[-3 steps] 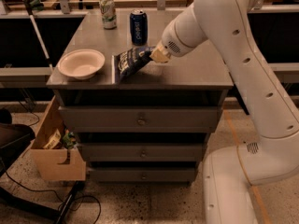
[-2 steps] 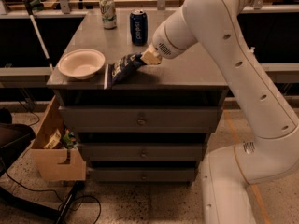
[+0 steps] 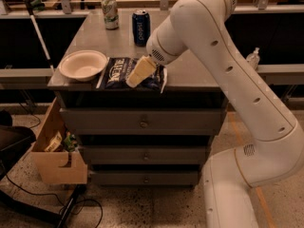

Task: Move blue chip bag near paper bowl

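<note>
Navy foil with white lettering, the blue chip bag (image 3: 114,73) lies flat at the near edge of the grey surface (image 3: 85,32). Its left edge is just beside the paper bowl (image 3: 81,64), touching it or very nearly so. The end effector (image 3: 137,71) sits low over the bag's middle, cream against the dark wrapper; it is open and free of the bag. By my reading the carrying is done and so is the release, since the bag already lies next to the bowl. The next move calls for lifting straight up so the wrapper is neither dragged off the near edge nor pushed into the bowl. A blue soda can (image 3: 141,27) stands apart on the far side.
</note>
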You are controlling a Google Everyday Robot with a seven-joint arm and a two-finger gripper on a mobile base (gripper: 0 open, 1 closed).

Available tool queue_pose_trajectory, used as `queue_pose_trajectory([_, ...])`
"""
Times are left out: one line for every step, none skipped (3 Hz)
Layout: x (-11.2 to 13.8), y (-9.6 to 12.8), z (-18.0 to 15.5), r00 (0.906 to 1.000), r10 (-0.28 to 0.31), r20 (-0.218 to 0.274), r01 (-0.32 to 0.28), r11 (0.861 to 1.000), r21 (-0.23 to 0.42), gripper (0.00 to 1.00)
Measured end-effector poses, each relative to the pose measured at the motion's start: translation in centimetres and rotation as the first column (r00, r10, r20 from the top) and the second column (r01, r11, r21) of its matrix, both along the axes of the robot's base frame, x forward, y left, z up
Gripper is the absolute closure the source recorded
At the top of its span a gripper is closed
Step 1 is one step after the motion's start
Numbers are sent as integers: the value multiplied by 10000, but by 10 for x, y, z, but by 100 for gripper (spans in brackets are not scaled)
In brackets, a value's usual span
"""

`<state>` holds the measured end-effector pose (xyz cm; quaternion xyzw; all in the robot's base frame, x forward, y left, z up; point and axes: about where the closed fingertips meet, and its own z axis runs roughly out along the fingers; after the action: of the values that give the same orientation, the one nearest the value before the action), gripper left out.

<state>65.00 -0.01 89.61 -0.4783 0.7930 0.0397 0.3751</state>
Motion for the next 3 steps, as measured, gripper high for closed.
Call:
queue_pose_trajectory([13,-26,6,9991,-410,-99,411,9991,100,0])
queue_pose_trajectory([24,-69,22,9960,-886,-106,889,9955,333,0])
queue_pose_trajectory([30,-108,48,9917,-1283,28,1275,9873,950,0])
